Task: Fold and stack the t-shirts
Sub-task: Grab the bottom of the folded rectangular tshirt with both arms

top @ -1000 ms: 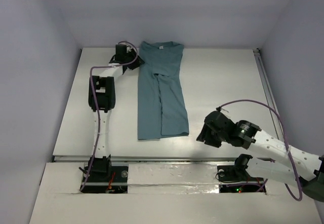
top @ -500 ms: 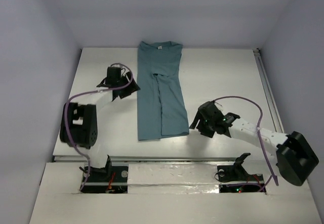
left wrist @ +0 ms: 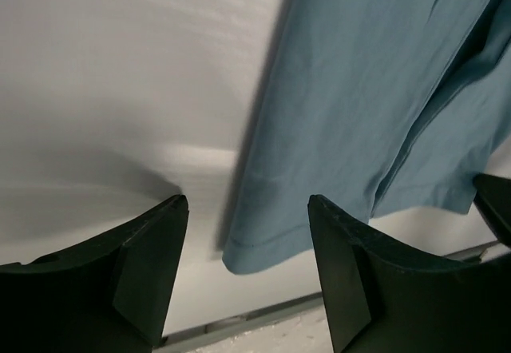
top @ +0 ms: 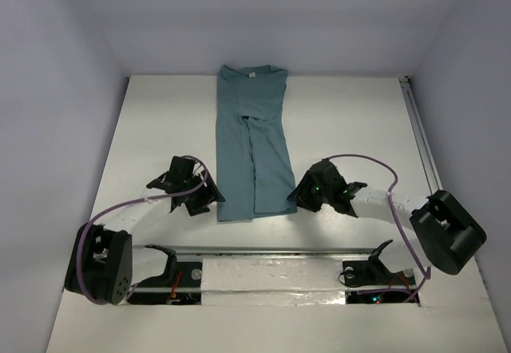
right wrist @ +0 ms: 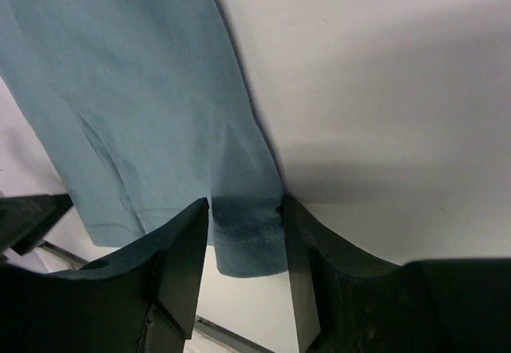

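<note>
1. Teal-blue cotton t-shirt lies flat mid-bench as a long narrow strip with its sides turned in. The white neck label is at the far edge and the hem is nearest the arm bases.
2. We judge the cloth thin, limp and light. It should drape at once when lifted and may slide on the smooth top. The best hold is at the two hem corners, pinching every layer together.
3. Left tool is spread wide and carries nothing. In the wrist view the left hem corner lies between its fingers, untouched.
4. Right tool is part open and straddles the right hem corner. Cloth sits between the fingers, but we judge it not yet pinched.
5. Bench is white, smooth and matte, with a metal rail along the near edge. Plain pale walls close three sides.
</note>
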Controlling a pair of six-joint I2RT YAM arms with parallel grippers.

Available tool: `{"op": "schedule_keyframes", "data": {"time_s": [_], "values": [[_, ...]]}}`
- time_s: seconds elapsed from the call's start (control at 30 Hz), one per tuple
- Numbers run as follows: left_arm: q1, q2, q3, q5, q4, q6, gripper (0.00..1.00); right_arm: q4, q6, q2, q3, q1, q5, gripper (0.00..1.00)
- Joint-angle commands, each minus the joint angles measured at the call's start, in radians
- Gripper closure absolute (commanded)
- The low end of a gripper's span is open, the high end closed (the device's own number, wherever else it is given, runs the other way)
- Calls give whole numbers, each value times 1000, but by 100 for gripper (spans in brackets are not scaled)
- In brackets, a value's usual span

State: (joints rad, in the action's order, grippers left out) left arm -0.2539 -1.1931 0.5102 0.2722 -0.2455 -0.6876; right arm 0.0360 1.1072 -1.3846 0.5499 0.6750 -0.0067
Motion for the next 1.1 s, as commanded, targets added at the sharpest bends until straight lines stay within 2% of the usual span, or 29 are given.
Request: {"op": "schedule_keyframes", "data": {"time_s": [0.0, 0.1, 0.17, 0.23, 0.27, 0.53, 0.67, 0.7, 0.73, 0.77, 0.83, 1.07], "values": [[-44, 44, -36, -4, -103, -62, 41, 21, 17, 35, -36, 0, 34, 51], [-76, 58, -47, -16, -136, -76, 47, 73, 25, 71, -50, 0, 31, 44], [-94, 67, -58, -8, -158, -78, 53, 85, 31, 105, -67, 0, 27, 44], [-94, 78, -65, -1, -155, -82, 55, 82, 31, 121, -94, 0, 21, 49], [-94, 78, -67, 2, -155, -84, 56, 76, 36, 124, -100, 0, 16, 56], [-114, 41, -68, 15, -121, -82, 66, -19, 45, 30, -111, 0, -98, 60], [-125, 12, -65, 4, -87, -93, 75, -9, 37, 33, -99, 0, -75, 86], [-125, 10, -62, -7, -87, -93, 85, 4, 30, 45, -91, 0, -58, 89], [-125, 15, -58, -14, -89, -95, 90, 16, 25, 61, -93, 0, -50, 91], [-125, 21, -55, -19, -92, -93, 94, 48, 7, 99, -93, 0, -41, 99], [-137, 52, -39, -25, -119, -90, 100, 93, -15, 143, -90, 0, -27, 100], [-212, 226, -39, 10, -254, -139, 100, 339, -99, 395, -165, 0, -144, 100]]}}
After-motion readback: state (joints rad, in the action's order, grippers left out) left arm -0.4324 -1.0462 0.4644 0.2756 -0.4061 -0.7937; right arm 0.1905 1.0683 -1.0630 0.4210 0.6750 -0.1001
